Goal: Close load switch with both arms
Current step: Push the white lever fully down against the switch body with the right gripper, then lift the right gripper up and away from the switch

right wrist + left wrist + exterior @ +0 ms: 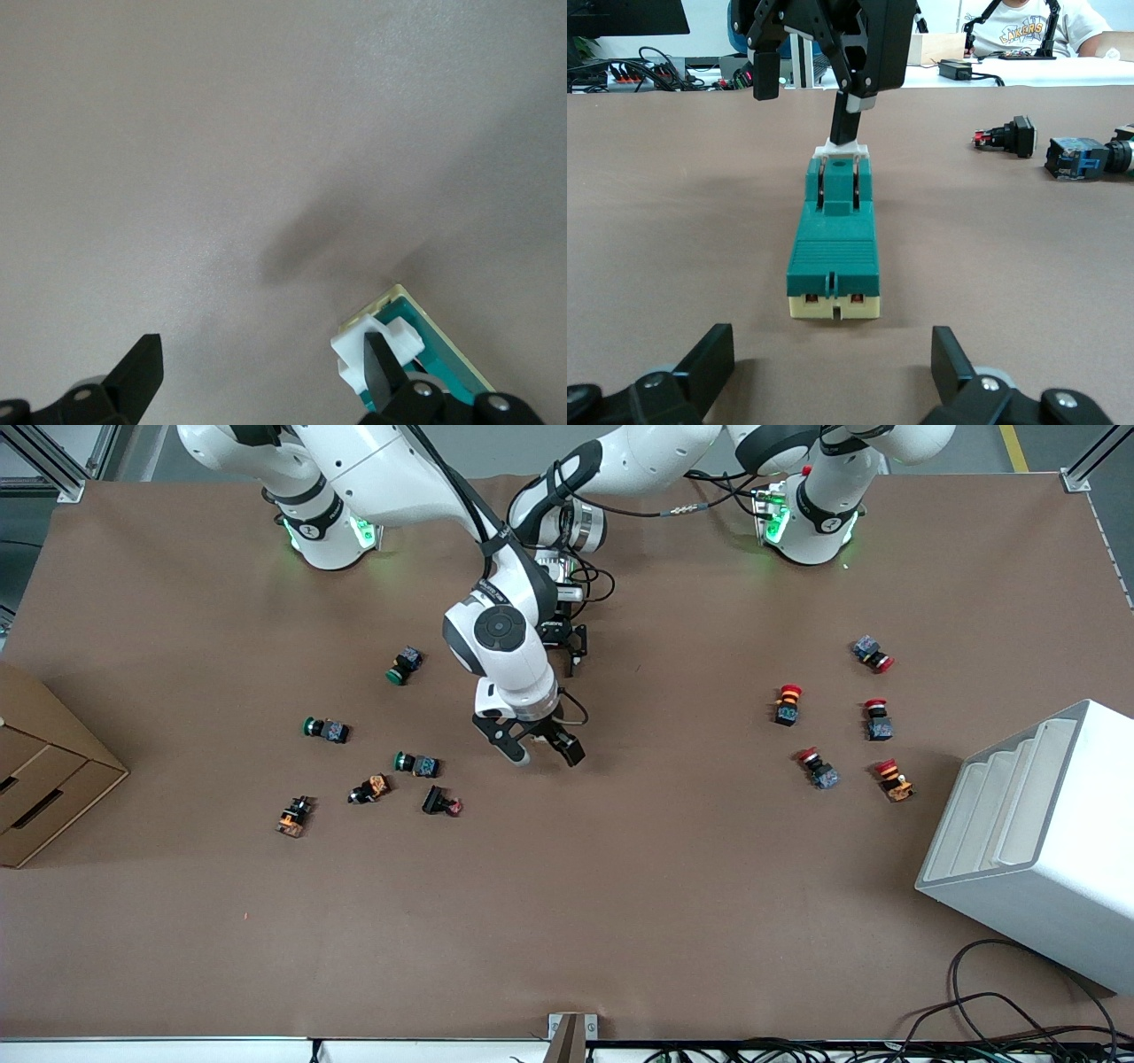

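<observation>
The load switch [833,239] is a dark green block on a cream base, lying flat on the brown table. Its white lever [842,146] stands up at one end. In the front view the right arm's wrist hides it. My right gripper [542,755] is open above the lever end [806,97]. One of its fingers [381,363] rests against the white lever [354,354]. My left gripper [833,367] is open and low on the table [574,657], just short of the switch's other end, which is not between its fingers.
Green, orange and black push-buttons [416,763] lie toward the right arm's end. Red ones [817,768] lie toward the left arm's end. A white bin [1036,841] and a cardboard box [44,779] stand at the table's ends. Two buttons [1076,158] lie beside the switch.
</observation>
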`<state>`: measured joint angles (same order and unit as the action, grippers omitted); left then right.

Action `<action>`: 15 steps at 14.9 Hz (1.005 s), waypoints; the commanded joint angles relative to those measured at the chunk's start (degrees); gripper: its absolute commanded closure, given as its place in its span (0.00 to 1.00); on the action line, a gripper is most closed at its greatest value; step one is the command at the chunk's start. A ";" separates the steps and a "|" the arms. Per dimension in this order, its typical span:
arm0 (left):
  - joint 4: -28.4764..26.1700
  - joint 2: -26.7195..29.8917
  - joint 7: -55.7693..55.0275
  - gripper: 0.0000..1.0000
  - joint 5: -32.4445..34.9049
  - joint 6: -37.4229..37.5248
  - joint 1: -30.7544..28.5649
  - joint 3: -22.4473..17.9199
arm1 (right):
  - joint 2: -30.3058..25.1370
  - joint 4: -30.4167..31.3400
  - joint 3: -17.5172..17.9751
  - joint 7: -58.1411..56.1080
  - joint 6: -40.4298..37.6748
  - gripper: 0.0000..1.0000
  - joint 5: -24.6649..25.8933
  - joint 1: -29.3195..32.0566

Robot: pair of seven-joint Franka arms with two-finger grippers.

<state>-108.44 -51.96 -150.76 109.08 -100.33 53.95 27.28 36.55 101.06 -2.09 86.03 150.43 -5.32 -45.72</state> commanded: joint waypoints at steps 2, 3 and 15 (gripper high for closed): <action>0.59 -1.39 -1.29 0.02 -2.99 -0.13 0.54 0.05 | 1.15 -0.95 0.51 -1.22 0.48 0.00 0.75 0.98; 0.59 -1.30 -1.38 0.02 -3.00 -0.21 0.54 0.14 | 1.15 -0.95 0.51 -1.22 0.48 0.00 0.75 1.07; 0.59 -0.51 -0.94 0.02 -3.79 -0.21 0.54 0.58 | 1.07 -3.67 0.69 -6.30 -2.66 0.00 0.40 5.72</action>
<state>-107.85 -51.97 -150.76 107.51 -100.32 54.01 27.45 37.64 98.86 -2.24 82.18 150.13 -5.32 -42.42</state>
